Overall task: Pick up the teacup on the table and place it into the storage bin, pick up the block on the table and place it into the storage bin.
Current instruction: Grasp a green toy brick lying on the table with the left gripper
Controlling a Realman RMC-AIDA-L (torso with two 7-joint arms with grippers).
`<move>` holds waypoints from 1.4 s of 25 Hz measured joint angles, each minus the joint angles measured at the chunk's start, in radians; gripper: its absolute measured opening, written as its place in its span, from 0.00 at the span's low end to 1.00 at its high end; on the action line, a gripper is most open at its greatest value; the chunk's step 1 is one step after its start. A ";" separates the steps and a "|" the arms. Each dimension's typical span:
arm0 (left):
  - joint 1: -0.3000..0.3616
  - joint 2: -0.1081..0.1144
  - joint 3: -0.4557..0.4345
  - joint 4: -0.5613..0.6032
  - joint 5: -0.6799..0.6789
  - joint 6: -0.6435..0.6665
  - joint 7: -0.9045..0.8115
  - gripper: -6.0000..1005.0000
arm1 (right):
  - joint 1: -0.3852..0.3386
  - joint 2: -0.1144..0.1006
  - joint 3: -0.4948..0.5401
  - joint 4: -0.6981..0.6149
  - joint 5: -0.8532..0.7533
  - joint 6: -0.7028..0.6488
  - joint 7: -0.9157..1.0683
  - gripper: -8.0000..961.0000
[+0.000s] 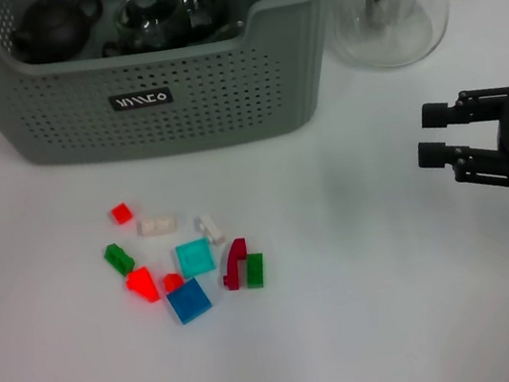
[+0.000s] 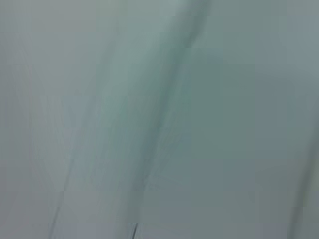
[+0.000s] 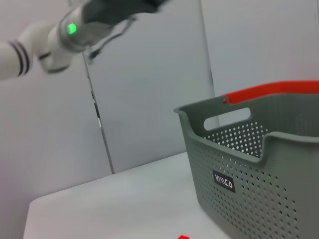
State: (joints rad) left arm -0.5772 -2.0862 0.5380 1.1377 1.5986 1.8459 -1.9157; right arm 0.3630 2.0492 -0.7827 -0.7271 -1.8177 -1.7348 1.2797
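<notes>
Several blocks (image 1: 183, 260) lie near the storage bin (image 1: 150, 81); your right gripper (image 1: 439, 134) hovers at right, fingers spread, ready to reach them.

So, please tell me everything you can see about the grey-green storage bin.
The storage bin is a large grey-green rectangular basket that looks like plastic, with perforated walls, a dipped front rim, a cut-out handle at one end and a small black label with white lettering. It stands upright at the table's far side. Inside are a dark teapot and glassware.
</notes>
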 joint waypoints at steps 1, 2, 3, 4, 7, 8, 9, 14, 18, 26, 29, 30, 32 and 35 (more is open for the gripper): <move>0.017 0.000 -0.025 -0.015 -0.021 0.030 0.033 0.47 | 0.000 0.000 0.001 0.000 0.000 0.000 0.000 0.53; 0.042 -0.002 -0.056 -0.033 -0.036 0.065 0.074 0.47 | 0.000 0.000 0.003 0.000 0.000 0.000 0.000 0.53; 0.068 -0.008 -0.070 -0.039 -0.026 0.083 0.111 0.47 | 0.001 0.000 0.003 0.000 0.000 0.000 0.001 0.53; 0.098 -0.017 -0.078 -0.038 0.009 0.095 0.155 0.47 | 0.001 0.000 0.004 0.000 0.000 0.000 0.001 0.53; 0.156 -0.048 -0.062 -0.008 0.185 0.102 0.265 0.47 | 0.005 0.002 0.005 0.001 0.000 0.000 0.002 0.53; 0.175 -0.062 -0.051 0.006 0.319 0.099 0.317 0.47 | 0.005 0.003 0.005 0.001 0.000 0.000 0.002 0.53; 0.180 -0.066 -0.050 0.007 0.370 0.094 0.340 0.47 | 0.006 0.004 0.005 0.001 0.000 0.000 0.003 0.53; 0.222 -0.084 -0.053 -0.020 0.599 0.033 0.500 0.46 | 0.008 0.006 0.003 0.004 0.000 0.000 0.003 0.53; 0.252 -0.089 -0.085 -0.104 0.654 -0.043 0.662 0.46 | 0.008 0.007 0.002 0.017 0.000 0.000 0.004 0.53; 0.262 -0.083 -0.229 -0.362 0.702 -0.249 0.932 0.46 | 0.009 0.005 0.004 0.028 0.000 0.005 0.004 0.53; 0.260 -0.083 -0.239 -0.413 0.707 -0.291 0.961 0.47 | 0.008 0.005 0.002 0.028 0.000 0.005 0.005 0.53; 0.259 -0.083 -0.240 -0.425 0.709 -0.297 0.966 0.47 | 0.008 0.004 0.002 0.028 0.000 0.004 0.006 0.53; 0.258 -0.083 -0.240 -0.436 0.710 -0.300 0.978 0.47 | 0.008 0.004 0.002 0.028 0.000 0.004 0.006 0.53; 0.258 -0.084 -0.241 -0.444 0.703 -0.300 0.985 0.47 | 0.008 0.002 0.001 0.035 0.000 0.005 0.006 0.53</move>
State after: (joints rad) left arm -0.3193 -2.1701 0.2973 0.6940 2.3013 1.5462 -0.9309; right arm 0.3712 2.0515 -0.7815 -0.6922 -1.8178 -1.7294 1.2856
